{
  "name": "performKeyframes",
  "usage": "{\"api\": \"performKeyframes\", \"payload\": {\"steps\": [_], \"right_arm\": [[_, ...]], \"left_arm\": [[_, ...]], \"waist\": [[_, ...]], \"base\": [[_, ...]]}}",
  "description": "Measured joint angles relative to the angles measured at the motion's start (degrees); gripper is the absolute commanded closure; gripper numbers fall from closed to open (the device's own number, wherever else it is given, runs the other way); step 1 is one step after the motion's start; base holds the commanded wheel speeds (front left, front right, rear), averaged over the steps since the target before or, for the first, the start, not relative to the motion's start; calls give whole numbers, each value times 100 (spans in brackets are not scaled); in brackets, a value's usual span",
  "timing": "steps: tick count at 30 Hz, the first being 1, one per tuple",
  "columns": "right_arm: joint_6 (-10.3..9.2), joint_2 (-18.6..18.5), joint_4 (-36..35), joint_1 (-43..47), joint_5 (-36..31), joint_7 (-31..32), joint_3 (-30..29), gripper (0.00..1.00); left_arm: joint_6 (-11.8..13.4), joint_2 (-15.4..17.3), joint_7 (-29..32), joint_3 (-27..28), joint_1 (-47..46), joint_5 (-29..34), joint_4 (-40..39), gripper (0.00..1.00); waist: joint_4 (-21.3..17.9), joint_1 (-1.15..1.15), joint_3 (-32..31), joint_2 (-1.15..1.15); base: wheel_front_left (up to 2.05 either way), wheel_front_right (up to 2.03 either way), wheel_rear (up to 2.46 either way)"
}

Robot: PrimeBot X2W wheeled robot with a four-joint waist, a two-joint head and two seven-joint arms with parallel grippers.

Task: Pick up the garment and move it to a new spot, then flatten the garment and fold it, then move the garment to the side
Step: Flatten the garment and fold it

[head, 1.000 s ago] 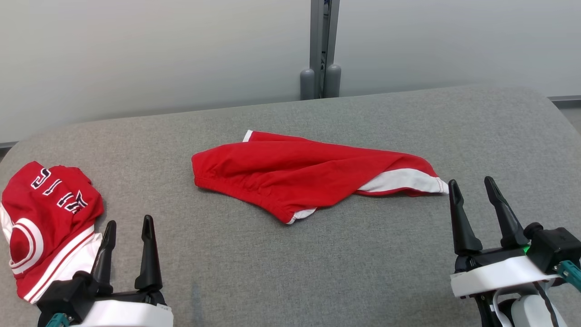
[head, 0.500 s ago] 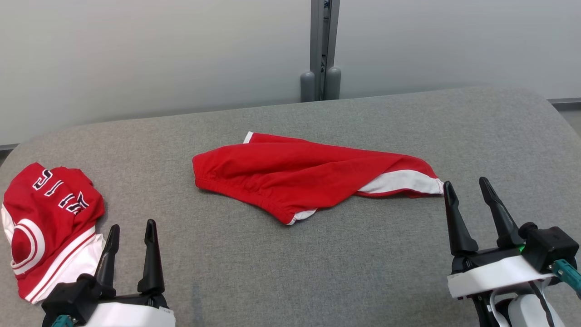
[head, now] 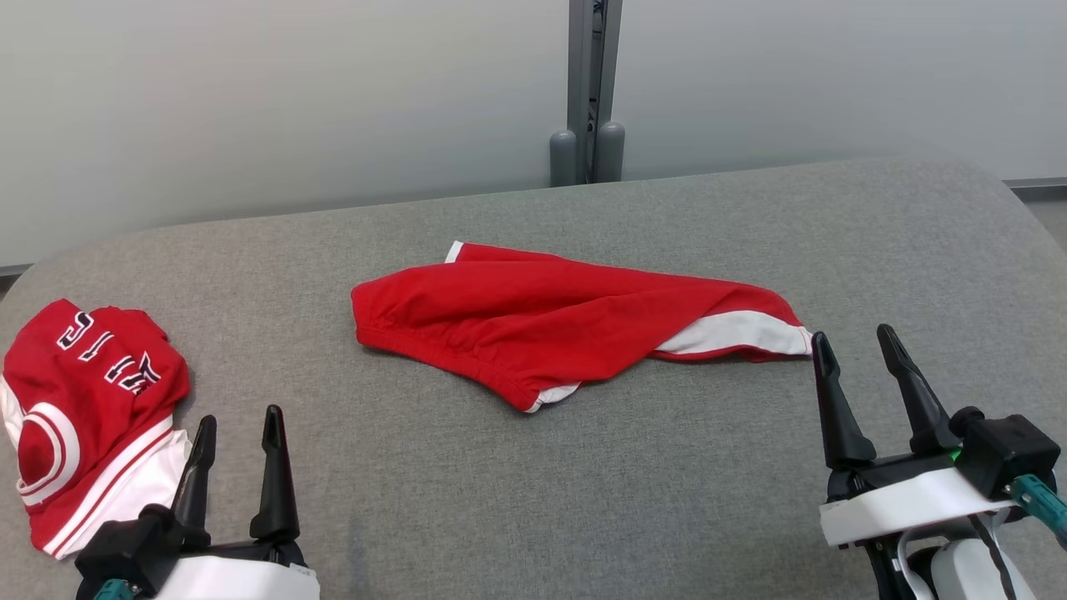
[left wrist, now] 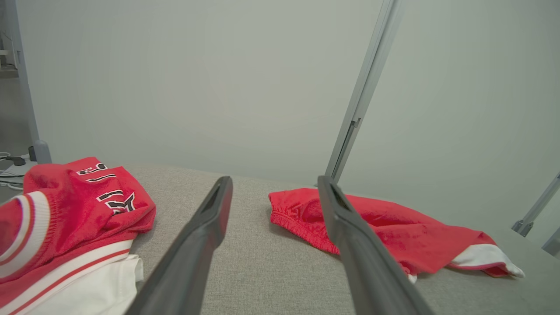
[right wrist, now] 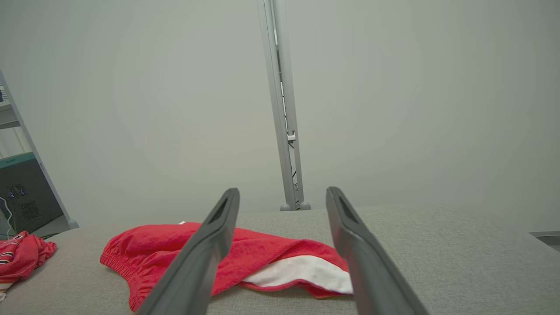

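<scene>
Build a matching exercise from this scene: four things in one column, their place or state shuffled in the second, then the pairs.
1 red shorts
2 lettered garment
3 left gripper
4 right gripper

A open, by the shorts' white tip
B bunched at the left edge of the grey table
C lying mid-table
D open, beside the lettered garment

Pairs: 1-C, 2-B, 3-D, 4-A
</scene>
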Motion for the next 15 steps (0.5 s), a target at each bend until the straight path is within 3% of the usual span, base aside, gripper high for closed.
{"api": "performKeyframes", "payload": {"steps": [15], "right_arm": [[0, 7, 24, -21, -1, 0, -2, 0]], "left_arm": [[-98, -55, 71, -155, -124, -8, 144, 0]], "waist": [[-105, 0, 15, 0]], "base": [[0, 0, 0]]}}
